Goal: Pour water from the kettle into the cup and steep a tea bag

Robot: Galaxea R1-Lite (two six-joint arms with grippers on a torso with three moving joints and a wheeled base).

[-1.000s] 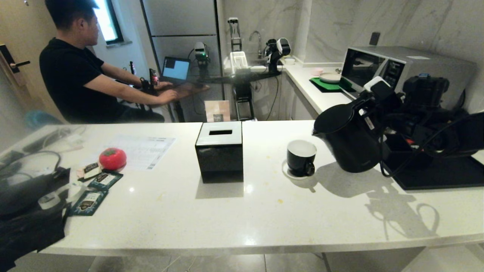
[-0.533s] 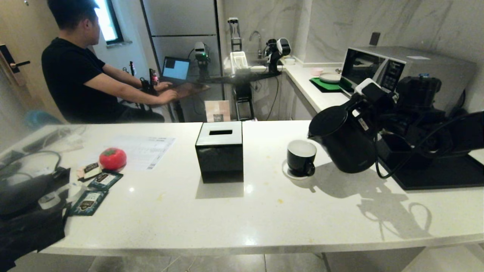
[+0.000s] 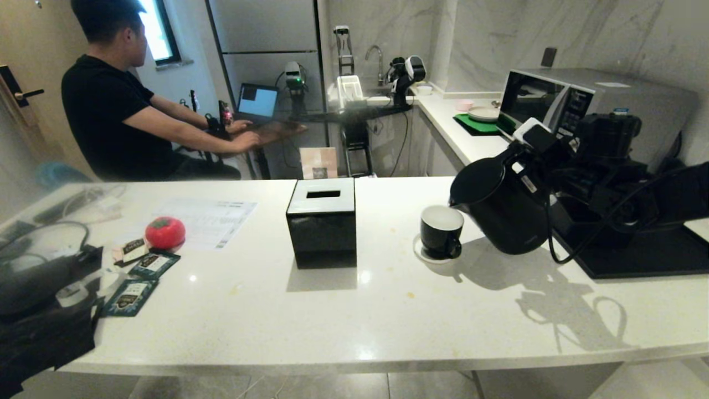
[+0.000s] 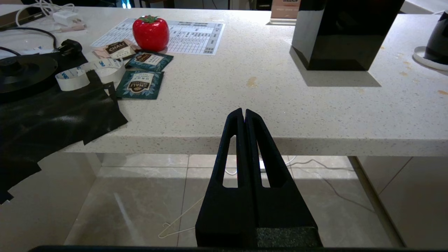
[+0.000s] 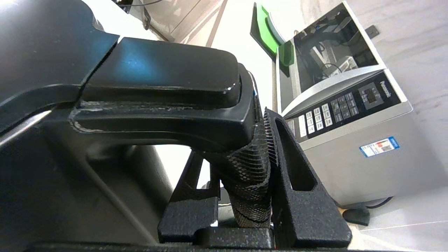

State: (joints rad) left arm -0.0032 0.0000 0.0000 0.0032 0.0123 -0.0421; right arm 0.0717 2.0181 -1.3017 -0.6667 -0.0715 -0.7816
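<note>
A kitchen doubling as a robot test space: white stone counter [image 3: 343, 310], microwave [image 3: 587, 105], sink faucet [image 3: 376, 58] along marble walls, while a person [image 3: 116, 105] works at a laptop [image 3: 257, 102].

The kettle [image 3: 501, 213], right of centre, looks matt black plastic. The cup [image 3: 440, 231] beside it is glossy black, as is the box [image 3: 322, 226] at centre. The tabletop [image 3: 343, 310] is smooth, speckled white stone with a sheen. The right end effector [image 5: 245, 164] has rough, textured black fingers [image 5: 297, 196].
</note>
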